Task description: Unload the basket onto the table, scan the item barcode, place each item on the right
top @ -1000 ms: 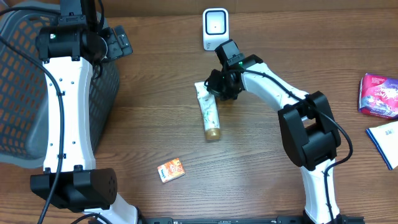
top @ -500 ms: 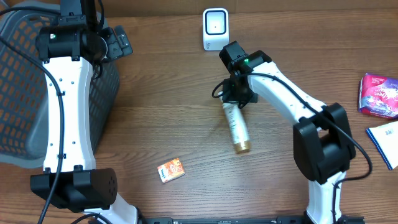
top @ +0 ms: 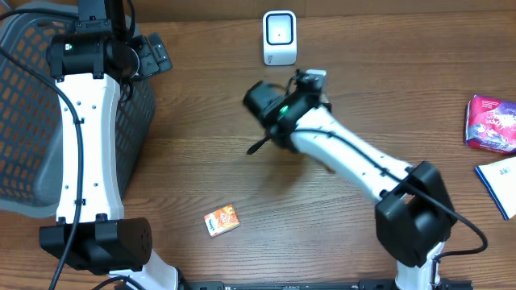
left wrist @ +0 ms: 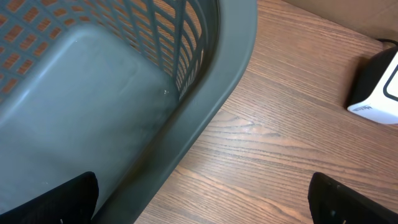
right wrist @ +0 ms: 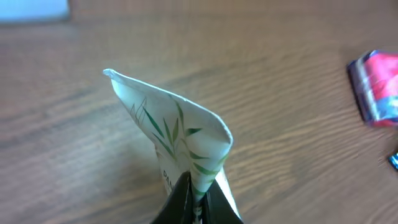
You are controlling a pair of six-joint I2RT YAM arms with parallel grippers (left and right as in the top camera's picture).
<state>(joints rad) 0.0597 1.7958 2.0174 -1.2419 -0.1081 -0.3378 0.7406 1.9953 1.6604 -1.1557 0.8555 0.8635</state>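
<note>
table: brown wood grain, smooth, low sheen, not really shiny
basket: grey plastic, matt, smooth rim and floor, open lattice walls
tube: soft squeezy plastic, white with green leaf print, slight gloss, flat crimped end
scanner: hard white plastic at 12 o'clock, pretty glossy
little box: orange printed card, matt-ish
packet: crinkly pink film at 3 o'clock, shiny
arm shells: smooth white plastic, black joints look matt
</note>
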